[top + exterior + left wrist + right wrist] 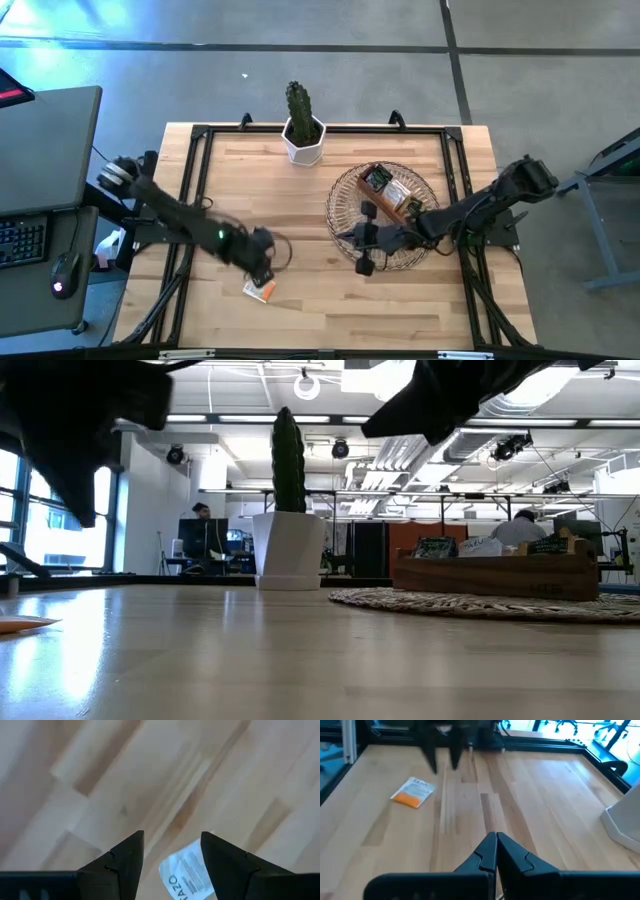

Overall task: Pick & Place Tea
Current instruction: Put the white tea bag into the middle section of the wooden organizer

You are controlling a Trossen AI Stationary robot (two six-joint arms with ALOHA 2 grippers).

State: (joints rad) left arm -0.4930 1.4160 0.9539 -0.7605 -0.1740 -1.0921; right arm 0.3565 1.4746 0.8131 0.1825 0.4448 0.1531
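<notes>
Overhead, left gripper (262, 268) open above lone tea sachet (260, 290), lower left of centre; wooden box (392, 194) on wicker tray (345, 195) holds sachets (count unclear). Right wrist view: right gripper (496, 851) closed, empty. One sachet apparently left.

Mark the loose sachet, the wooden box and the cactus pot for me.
sachet (413, 792): right wrist view, middle of the white-and-orange packet.
box (495, 575): low view, bare front wall.
pot (304, 141): high view, white side wall below the cactus.
</notes>
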